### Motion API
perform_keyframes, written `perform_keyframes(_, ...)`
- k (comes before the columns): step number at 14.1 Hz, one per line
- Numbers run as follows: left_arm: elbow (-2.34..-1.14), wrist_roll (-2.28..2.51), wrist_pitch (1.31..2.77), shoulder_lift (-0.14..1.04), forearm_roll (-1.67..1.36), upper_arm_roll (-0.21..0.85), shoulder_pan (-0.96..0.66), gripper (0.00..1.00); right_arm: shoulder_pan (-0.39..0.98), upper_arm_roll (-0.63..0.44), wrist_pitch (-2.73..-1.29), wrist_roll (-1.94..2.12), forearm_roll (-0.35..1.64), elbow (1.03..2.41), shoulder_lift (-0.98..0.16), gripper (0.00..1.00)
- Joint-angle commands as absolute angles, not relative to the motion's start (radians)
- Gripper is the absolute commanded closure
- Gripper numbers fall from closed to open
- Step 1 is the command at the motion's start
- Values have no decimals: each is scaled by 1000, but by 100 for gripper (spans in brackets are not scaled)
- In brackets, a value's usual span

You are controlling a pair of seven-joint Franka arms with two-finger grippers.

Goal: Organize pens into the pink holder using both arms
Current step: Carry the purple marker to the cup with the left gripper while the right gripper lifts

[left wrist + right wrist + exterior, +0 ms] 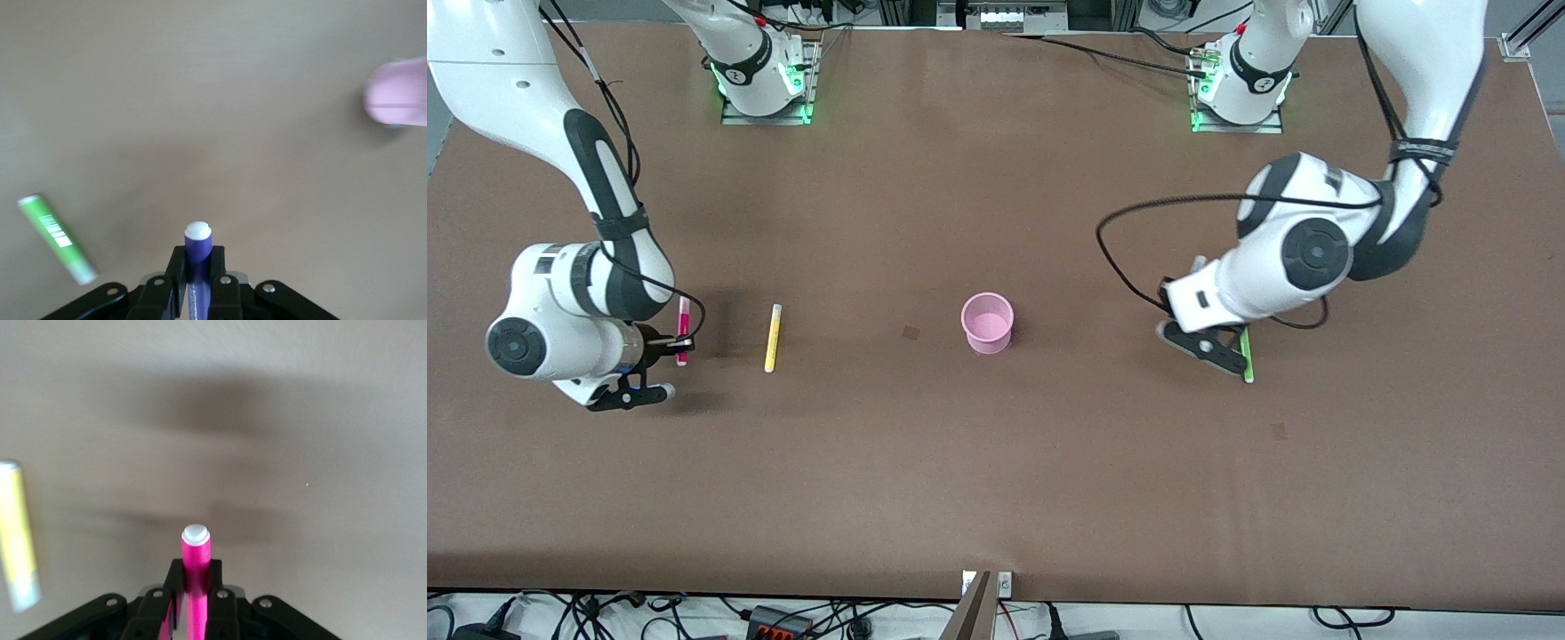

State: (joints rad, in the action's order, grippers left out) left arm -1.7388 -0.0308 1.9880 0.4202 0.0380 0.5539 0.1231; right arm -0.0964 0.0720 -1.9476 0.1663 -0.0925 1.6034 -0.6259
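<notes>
The pink holder [987,323] stands upright mid-table and shows in the left wrist view as a pink cup [399,100]. My right gripper [679,342] is low at the right arm's end of the table, shut on the magenta pen [683,325] [196,563], whose whitish end sticks out past the fingers. The yellow pen [773,338] [17,533] lies flat between that gripper and the holder. My left gripper [198,268] is raised at the left arm's end, shut on the purple pen [198,248]. In the front view the hand [1209,345] hides that pen. The green pen [1246,356] [57,237] lies beside it.
Both arm bases [765,76] [1240,84] stand along the table's edge farthest from the front camera. A black cable [1129,231] loops off the left arm. Small dark marks [911,332] [1278,431] are on the brown tabletop. Cables and a power strip [783,622] lie below the nearest edge.
</notes>
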Motion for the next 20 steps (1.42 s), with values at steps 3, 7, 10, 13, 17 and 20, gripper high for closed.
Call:
perform_keyframes(3,-1623,-46,2022,532,-66,724,92,99,-89,210,-1727,224,-80,1384,-618,100)
perform_keyframes(7,-1623,-225,2340,586,-64,727,-33,100,-94,348,-1744,363,-16,1335,-620,100)
perform_keyframes(10,-1629,-510,2563,647,-64,738,-55,100,-89,359,-1781,437,101,1333,-620,100)
perform_keyframes(13,-1638,-711,2727,728,-64,775,-63,100,-83,380,-1805,520,112,1333,-620,100)
perform_keyframes(17,-1687,-873,2836,750,-64,779,-80,100,-83,382,-1828,591,112,1341,-623,100)
perform_keyframes(20,-1706,-963,2868,752,-64,785,-86,100,-75,383,-1835,592,112,1341,-623,100)
